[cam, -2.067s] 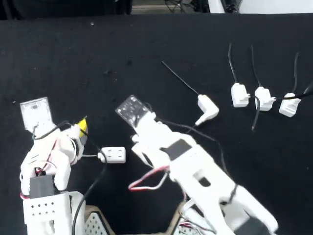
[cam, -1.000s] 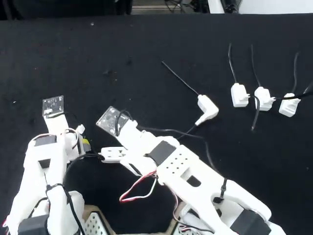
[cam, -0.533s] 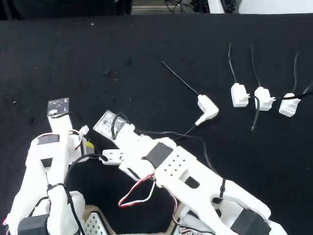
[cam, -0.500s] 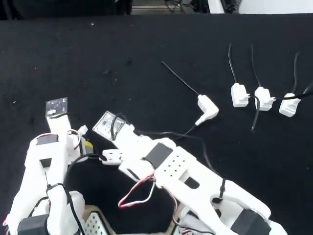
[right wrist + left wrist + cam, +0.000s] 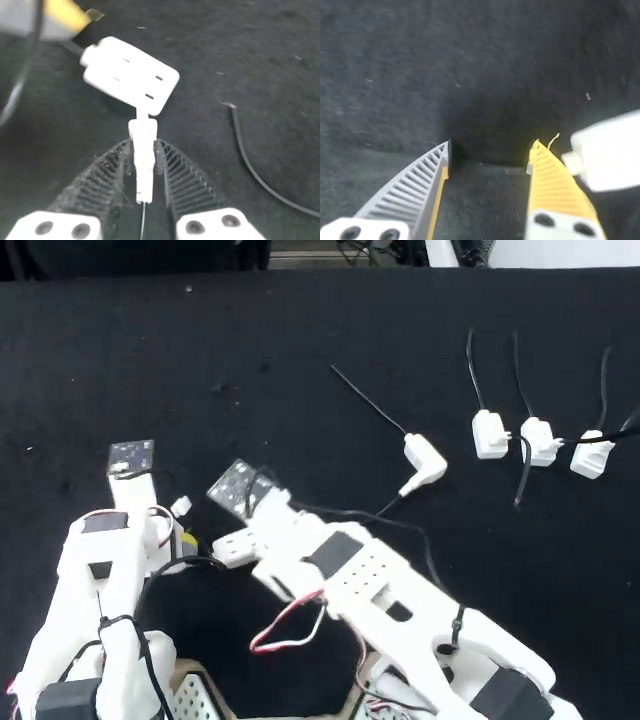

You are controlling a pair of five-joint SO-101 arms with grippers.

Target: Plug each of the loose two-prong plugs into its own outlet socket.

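Note:
The white outlet block (image 5: 130, 80) lies on the black table, its sockets facing up. My right gripper (image 5: 142, 145) is shut on a white two-prong plug (image 5: 141, 132), whose front end touches the block's side. In the high view the block (image 5: 228, 547) sits between both arms, partly under the right arm. My left gripper (image 5: 491, 147) stands open just beside it, with a grey finger (image 5: 415, 195) and a yellow finger (image 5: 552, 185); the block's end (image 5: 610, 155) shows next to the yellow one. Several loose plugs lie at the right: (image 5: 425, 462), (image 5: 490, 435), (image 5: 540, 443).
One more loose plug (image 5: 590, 455) lies near the right edge, and each plug has a black cord trailing toward the far side. A thin black cable (image 5: 260, 165) crosses the cloth by the right gripper. The black table (image 5: 250, 340) stretches far beyond the arms.
The right arm carried its plug to the outlet block. The left arm came down beside the block. In the last half second the block tilted and shifted slightly away.

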